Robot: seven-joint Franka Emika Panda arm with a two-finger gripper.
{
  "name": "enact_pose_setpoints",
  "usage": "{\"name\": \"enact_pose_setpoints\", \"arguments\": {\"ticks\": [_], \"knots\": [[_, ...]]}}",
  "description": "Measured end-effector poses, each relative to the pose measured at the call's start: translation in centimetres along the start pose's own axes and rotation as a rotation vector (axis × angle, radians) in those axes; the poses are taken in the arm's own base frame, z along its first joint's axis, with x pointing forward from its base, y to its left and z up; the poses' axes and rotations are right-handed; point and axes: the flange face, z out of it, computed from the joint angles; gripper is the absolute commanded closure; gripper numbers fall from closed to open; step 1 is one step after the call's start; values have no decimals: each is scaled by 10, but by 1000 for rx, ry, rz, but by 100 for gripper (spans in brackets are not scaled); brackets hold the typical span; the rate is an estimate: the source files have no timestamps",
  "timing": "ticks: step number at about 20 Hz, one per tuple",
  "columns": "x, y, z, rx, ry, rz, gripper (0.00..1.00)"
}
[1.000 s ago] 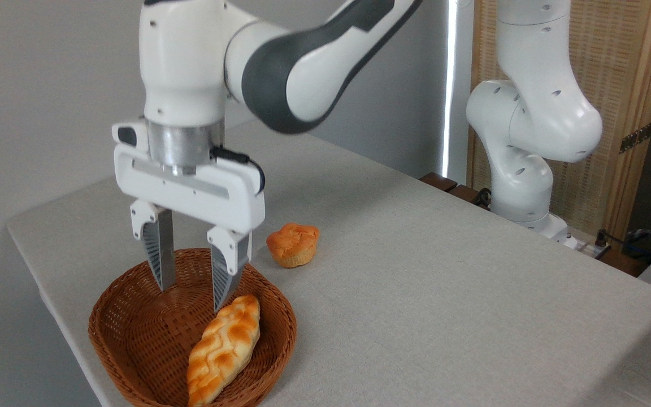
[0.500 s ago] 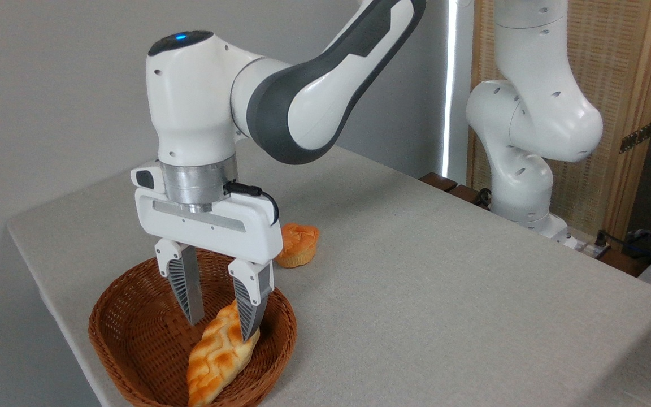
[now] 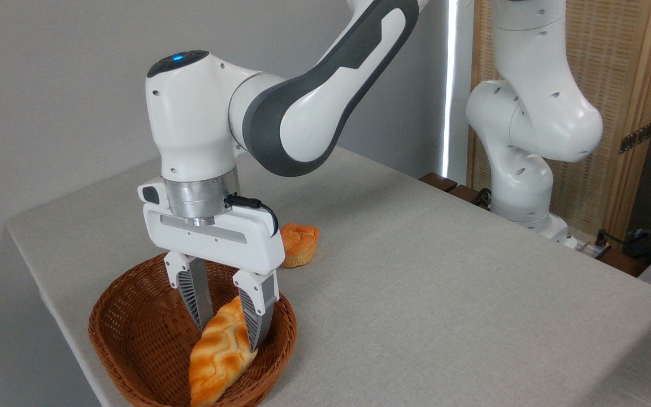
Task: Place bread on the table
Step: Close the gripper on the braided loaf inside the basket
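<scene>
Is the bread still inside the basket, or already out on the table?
Inside. The bread lies within the basket, the gripper fingers straddling its upper end.

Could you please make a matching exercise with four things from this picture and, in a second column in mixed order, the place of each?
Things:
1. braided bread
2. small orange bun
3. gripper
4. wicker basket

Places:
A. on the table, behind the basket
B. near the front left corner of the table
C. inside the basket
D. lowered into the basket, a finger on each side of the loaf's upper end

Pairs: 1-C, 2-A, 3-D, 4-B
</scene>
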Motion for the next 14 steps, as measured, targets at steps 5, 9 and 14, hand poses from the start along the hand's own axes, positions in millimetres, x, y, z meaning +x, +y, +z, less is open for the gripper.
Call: {"name": "enact_pose_setpoints", "arguments": {"ticks": [5,9,14], "knots": [[0,0,0,0,0,1,53],[0,1,0,0,0,1,53],[1,0,-8,2,13,-2,52]]}}
